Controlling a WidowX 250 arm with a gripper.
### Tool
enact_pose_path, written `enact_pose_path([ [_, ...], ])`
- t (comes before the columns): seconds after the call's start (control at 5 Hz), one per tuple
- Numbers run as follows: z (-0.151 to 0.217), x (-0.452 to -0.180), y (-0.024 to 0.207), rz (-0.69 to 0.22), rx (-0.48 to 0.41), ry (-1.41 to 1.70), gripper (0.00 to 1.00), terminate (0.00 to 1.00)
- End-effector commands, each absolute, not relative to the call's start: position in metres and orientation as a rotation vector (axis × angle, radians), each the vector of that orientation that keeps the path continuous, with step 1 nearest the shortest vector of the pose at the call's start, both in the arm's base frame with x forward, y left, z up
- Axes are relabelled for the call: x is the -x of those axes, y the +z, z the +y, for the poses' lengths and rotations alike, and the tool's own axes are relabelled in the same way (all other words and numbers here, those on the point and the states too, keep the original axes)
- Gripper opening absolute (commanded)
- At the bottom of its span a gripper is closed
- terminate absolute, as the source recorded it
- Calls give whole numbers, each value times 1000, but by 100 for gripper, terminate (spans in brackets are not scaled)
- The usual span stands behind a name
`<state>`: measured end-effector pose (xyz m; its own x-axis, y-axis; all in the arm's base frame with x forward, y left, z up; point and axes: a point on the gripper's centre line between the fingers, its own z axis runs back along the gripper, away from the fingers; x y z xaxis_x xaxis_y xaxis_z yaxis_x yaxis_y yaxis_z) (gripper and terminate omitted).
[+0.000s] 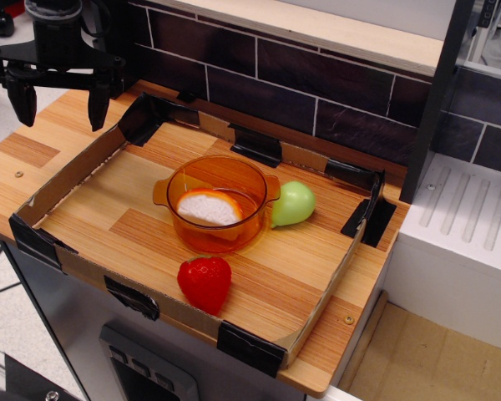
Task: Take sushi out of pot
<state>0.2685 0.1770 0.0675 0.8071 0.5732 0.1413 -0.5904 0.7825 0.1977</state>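
**Hovering gripper, sushi in the pot**

Hanging at the upper left, the gripper [58, 98] is black, with two blunt dark fingers [22, 98] pointing straight down from a flat crossbar. The fingers stand well apart with nothing between them, so the jaws are spread and empty. It sits above the outer corner of the counter, outside the tray, well apart from the toys.

Below it runs the counter [33, 154], a laminate of pale and reddish wood-grain planks with a small screw head showing near its left edge. On the counter lies the tray [71, 180], a shallow rectangle with low walls of brown cardboard, held at the corners and along the sides by patches of glossy black tape.

Near the middle of the tray stands the pot [221, 205], round, translucent orange plastic with a smooth thick rim and two small flat handles at its sides. Inside it, on the bottom, rests the sushi [209, 208]: an oval white piece with a matte, rice-like look and an orange strip curving along its upper edge.

Touching the pot's right side is a fruit [294, 203], pale green, smooth and rounded, tapering slightly. In front of the pot, close to the near wall, lies a strawberry [205, 282], glossy red and dimpled, blunt at the top and narrowing downward.

Behind the tray rises a wall [317, 83] of dark rectangular tiles with pale grout lines.
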Motion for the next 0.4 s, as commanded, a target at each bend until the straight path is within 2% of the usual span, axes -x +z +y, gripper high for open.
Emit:
enact_pose_path([
  [0.0, 177, -269, 67, -75, -238, 629, 100, 0],
  [0.2, 171, -274, 85, -137, -217, 438, 100, 0],
])
